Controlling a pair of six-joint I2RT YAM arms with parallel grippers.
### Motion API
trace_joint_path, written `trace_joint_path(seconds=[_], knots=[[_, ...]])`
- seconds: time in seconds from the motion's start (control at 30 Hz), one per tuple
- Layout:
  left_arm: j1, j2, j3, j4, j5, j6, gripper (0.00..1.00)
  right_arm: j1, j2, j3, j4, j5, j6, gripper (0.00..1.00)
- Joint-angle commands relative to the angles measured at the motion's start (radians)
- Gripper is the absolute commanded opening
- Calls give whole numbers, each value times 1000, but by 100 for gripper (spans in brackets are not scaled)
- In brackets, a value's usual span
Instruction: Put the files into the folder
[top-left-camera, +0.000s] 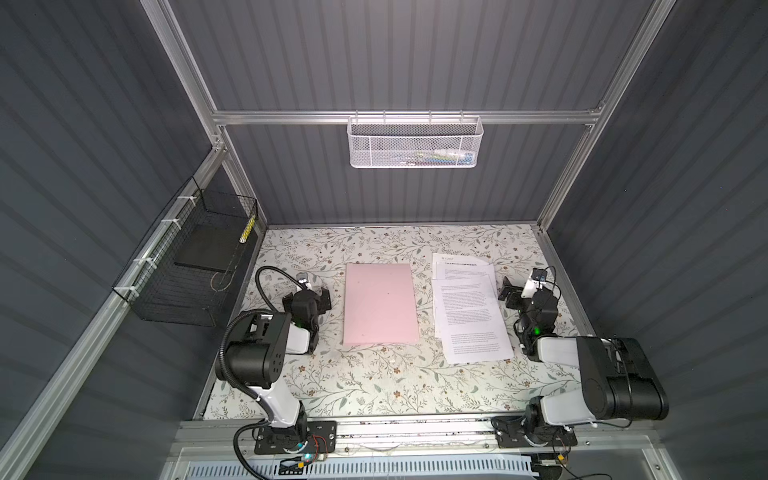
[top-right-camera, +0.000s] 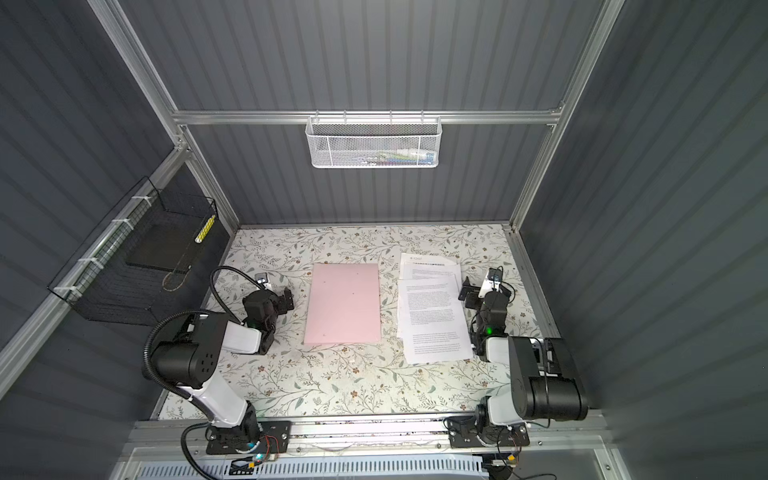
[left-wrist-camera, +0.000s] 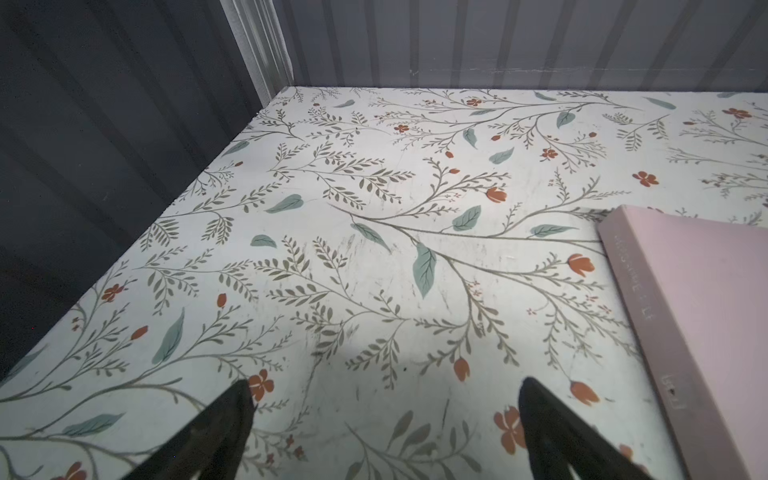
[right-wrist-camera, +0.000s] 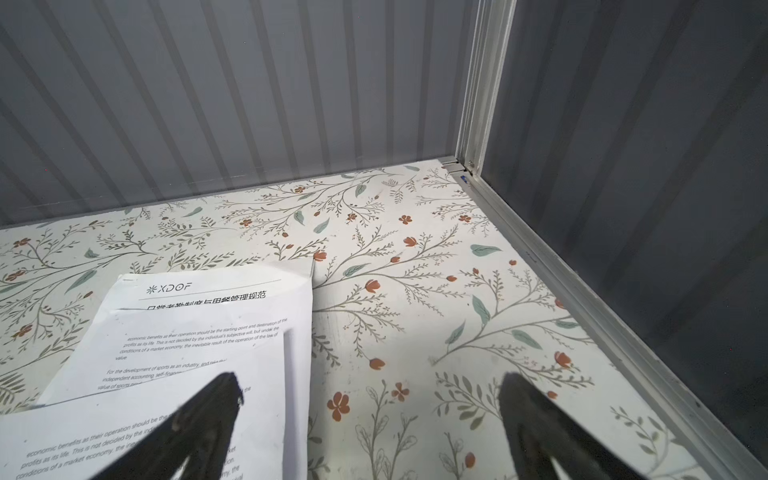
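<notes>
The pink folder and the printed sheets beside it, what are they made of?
The folder looks like matte plastic or stiff card: flat, uniform pale pink, no glare, squared spine edge. The files look like ordinary thin white paper: printed black text, sheets overlapping loosely.

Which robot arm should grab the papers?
Probably the right: the right gripper is open just beside the files, while the left gripper sits on the far side of the closed folder.

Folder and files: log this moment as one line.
folder: closed, lying flat | files: loose pile beside it | left gripper: open, empty | right gripper: open, empty | stage: nothing filed yet
</notes>
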Motion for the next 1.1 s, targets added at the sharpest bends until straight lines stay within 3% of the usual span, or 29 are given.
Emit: trace_joint_path(seconds=[0.0, 1.07], knots=[[6, 7, 15, -2, 7, 18, 100, 3, 3, -7, -11, -6, 1, 99], [6, 7, 15, -4, 9, 18, 100, -2, 5, 1, -25, -18, 6, 99]])
